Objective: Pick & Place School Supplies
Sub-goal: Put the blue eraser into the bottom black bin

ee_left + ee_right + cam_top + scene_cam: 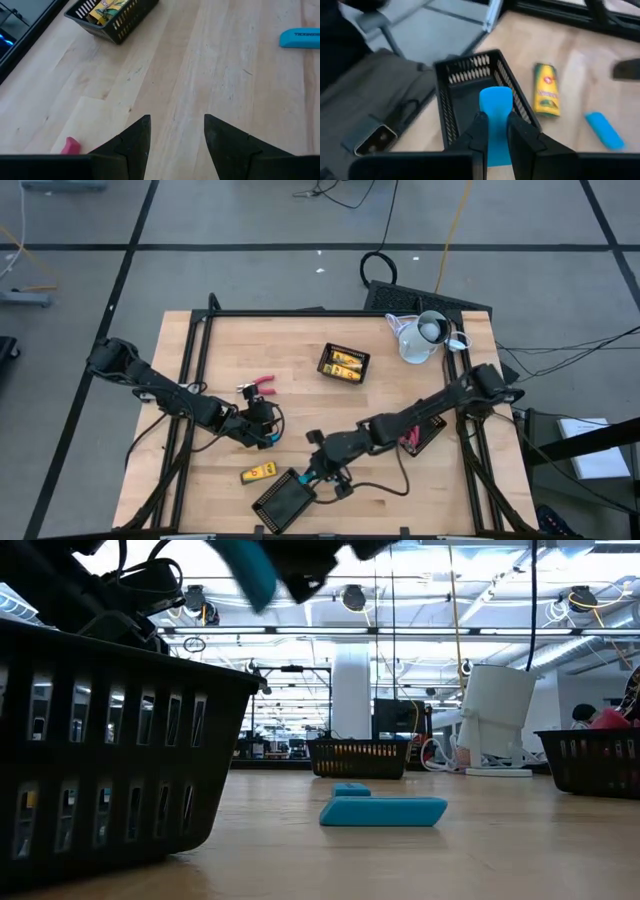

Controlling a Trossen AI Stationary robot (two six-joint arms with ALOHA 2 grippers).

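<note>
Grip is set: the right gripper (493, 131) clamps a bright-blue piece (495, 102) above the empty black mesh tray (284, 501) at the table's (300, 350) near edge. Just left of that tray lies a yellow-and-black block (258, 473). The left gripper (174, 131), fingers apart, hovers over bare wood near the red-handled pliers (258, 387).

Blue piece (495, 120) in the right gripper (494, 131): lower half hidden between the fingers, above the near mesh tray (451, 95). Red-handled tool (70, 145): only a pink tip shows beside the left gripper (174, 131), remainder cut off. Far tray's (127, 22) contents: yellow, print illegible.
</note>
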